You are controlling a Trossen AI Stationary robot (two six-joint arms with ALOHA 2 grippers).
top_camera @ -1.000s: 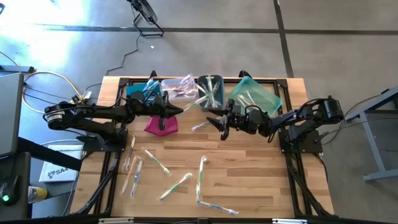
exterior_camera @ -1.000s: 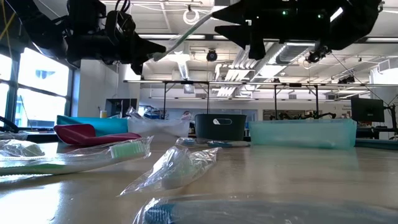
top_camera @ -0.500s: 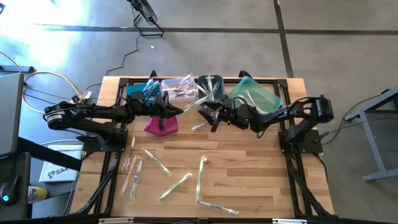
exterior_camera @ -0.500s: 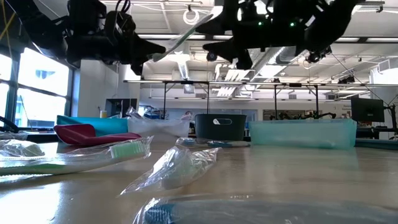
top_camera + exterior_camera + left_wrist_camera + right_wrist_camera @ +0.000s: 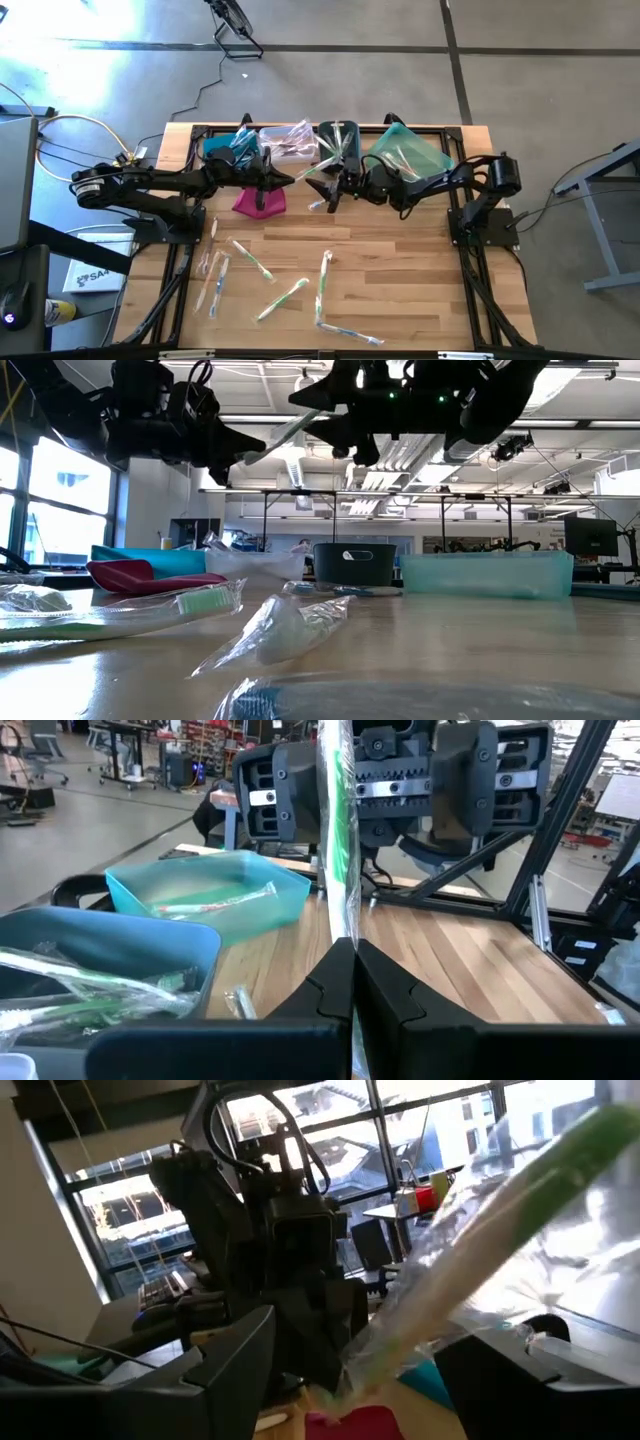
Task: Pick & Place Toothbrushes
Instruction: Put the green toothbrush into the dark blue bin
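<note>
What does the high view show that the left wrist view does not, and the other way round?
Only the high view shows the loose toothbrushes lying on the table's near half, the magenta pouch and all four bins together. Only the left wrist view shows up close the left gripper shut on a green wrapped toothbrush, which looks upright there. Both show the open right gripper facing it and the teal bin.

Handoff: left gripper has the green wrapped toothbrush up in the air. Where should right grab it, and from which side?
On the free length past the left gripper, likely. The green toothbrush juts out toward the right arm, and the open right gripper already faces it with one finger either side in its wrist view. Come straight on from the right, jaws across the shaft.
</note>
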